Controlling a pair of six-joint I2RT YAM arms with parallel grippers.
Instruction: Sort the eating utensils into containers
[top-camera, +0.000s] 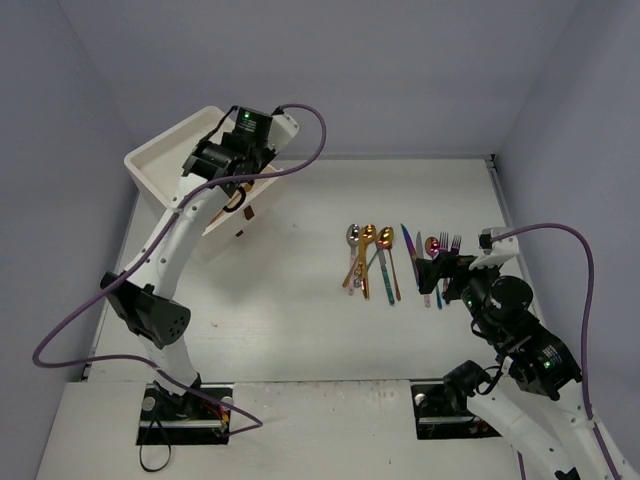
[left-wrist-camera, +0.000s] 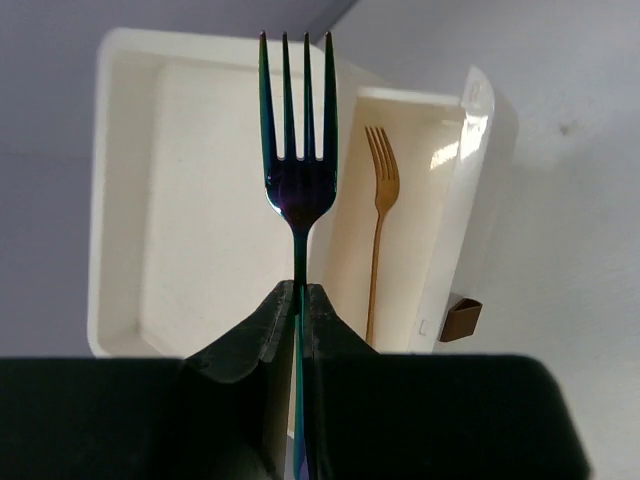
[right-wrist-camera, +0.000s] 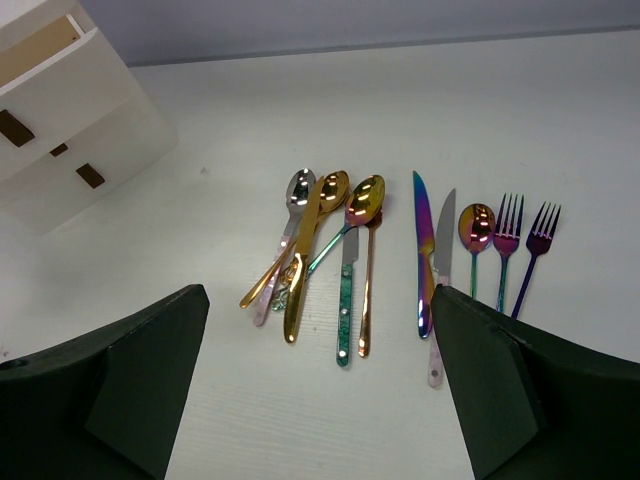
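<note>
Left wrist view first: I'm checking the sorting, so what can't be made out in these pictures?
- Left wrist: iridescent fork handle hidden between the left fingers; the lower end of the gold fork, in the open drawer, is behind them.
- Right wrist: purple forks handle ends behind the right finger.
- Top external: drawer's inside hidden by the left arm.

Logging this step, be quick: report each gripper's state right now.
Left gripper: shut on the iridescent fork.
Right gripper: open, holding nothing.
</note>
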